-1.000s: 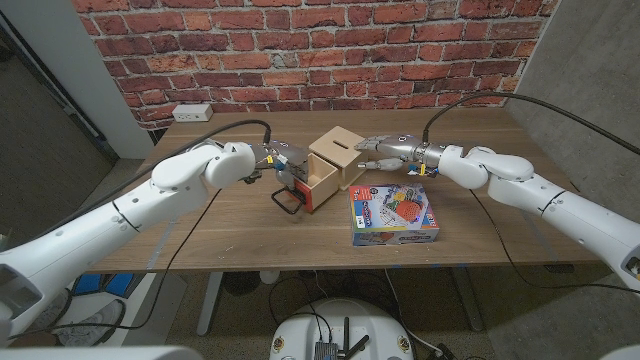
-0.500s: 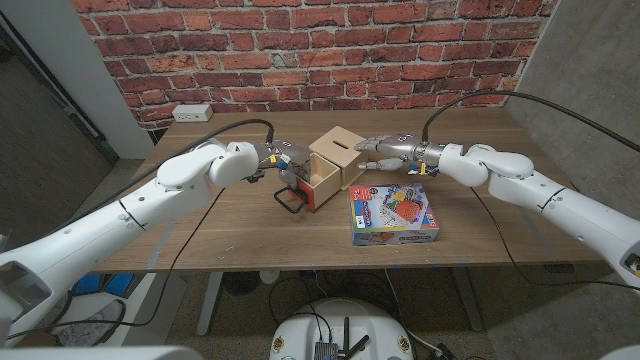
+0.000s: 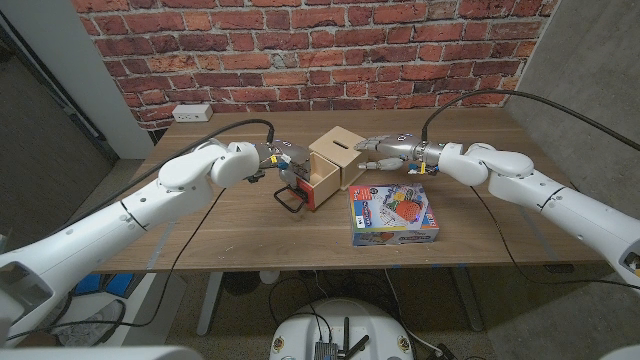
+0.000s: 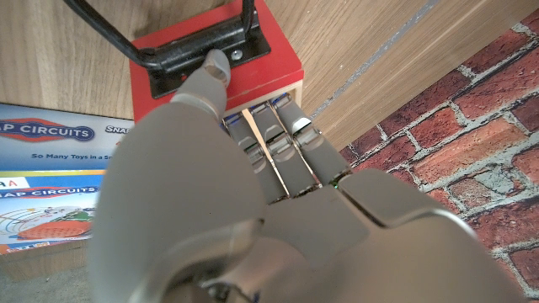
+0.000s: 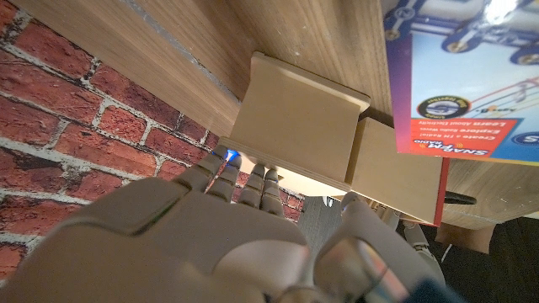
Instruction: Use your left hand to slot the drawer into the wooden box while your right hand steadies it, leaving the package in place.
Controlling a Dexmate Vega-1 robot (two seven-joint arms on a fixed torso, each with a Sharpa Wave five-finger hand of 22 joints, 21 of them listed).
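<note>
The left hand (image 3: 277, 160) grips the red-fronted drawer (image 3: 303, 185), fingers over its side and thumb on the black handle (image 3: 290, 201); the drawer seems partly out of the wooden box (image 3: 334, 157). The right hand (image 3: 385, 148) rests its fingers, held together, against the box's right side. The package (image 3: 394, 216) lies just beside the box, toward the near edge of the worktop (image 3: 230, 235).

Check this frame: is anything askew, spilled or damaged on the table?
Nothing spilled or damaged. The one odd thing is the red-fronted drawer, which still juts out of the box, not yet fully in. The left hand is on the drawer, the right hand on the box. The package lies flat beside it.
</note>
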